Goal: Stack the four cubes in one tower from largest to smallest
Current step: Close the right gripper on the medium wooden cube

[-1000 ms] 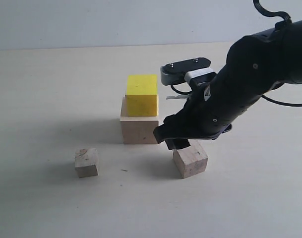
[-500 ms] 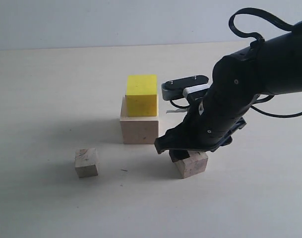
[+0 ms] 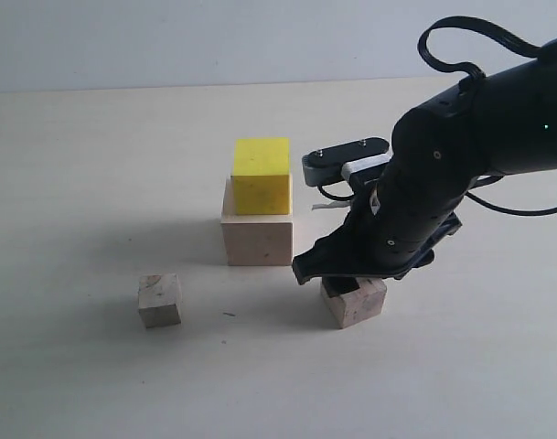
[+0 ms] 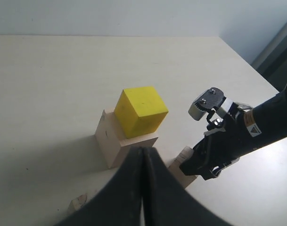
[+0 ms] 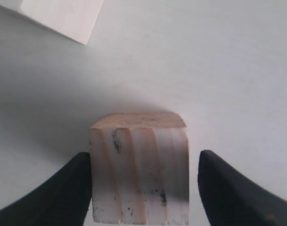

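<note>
A yellow cube sits on the large pale wood cube at the table's middle. To their right a greyish grainy cube rests on the table, and my right gripper is lowered over it. In the right wrist view that cube stands between the open fingers; one finger is at its side and a narrow gap shows at the other. The smallest wood cube lies alone at the front left. My left gripper hangs shut and empty, off to the left of the cubes.
The pale tabletop reaches back to a light wall. The right arm with its cable loop fills the right side. A corner of the large cube shows in the right wrist view. The table's far edge shows in the left wrist view.
The right gripper has come down over the grainy cube and now straddles it. The cubes and the left gripper have not moved.
</note>
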### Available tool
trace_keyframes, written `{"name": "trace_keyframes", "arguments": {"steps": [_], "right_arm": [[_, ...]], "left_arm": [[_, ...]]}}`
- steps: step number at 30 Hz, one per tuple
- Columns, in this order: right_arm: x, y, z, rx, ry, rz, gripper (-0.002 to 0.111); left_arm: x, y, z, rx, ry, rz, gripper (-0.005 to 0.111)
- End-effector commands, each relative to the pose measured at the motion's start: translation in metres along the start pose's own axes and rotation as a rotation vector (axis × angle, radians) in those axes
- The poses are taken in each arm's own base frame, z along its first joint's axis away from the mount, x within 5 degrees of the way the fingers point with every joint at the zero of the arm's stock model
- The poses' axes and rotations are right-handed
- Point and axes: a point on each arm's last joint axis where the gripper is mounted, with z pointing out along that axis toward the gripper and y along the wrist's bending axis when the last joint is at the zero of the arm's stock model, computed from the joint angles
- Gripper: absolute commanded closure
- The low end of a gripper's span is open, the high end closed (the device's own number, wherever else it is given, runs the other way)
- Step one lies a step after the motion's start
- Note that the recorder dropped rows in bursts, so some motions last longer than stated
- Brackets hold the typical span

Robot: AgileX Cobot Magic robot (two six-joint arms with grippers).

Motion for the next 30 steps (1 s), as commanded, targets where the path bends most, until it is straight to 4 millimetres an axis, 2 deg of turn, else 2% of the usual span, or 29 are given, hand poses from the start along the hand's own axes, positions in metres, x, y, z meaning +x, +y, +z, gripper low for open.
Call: {"name": "trace_keyframes", "arguments": {"steps": [1, 14, 22, 30], "right_arm": [[-0.002, 0.000, -0.001, 0.006, -0.003, -0.009, 0.048], [-0.002, 0.001, 0.000, 0.003, -0.010, -0.011, 0.048], [0.002, 0.000, 0.023, 0.024, 0.064, -0.012, 0.048], [0.002, 0.000, 0.022, 0.022, 0.061, -0.009, 0.052]], "left_arm": [[0.002, 0.000, 0.001, 0.005, 0.005, -0.016, 0.107], [0.002, 0.000, 0.001, 0.005, 0.005, -0.016, 0.107], [0.002, 0.000, 0.001, 0.006, 0.007, -0.016, 0.107], [0.002, 0.000, 0.001, 0.008, 0.010, -0.016, 0.107]]}}
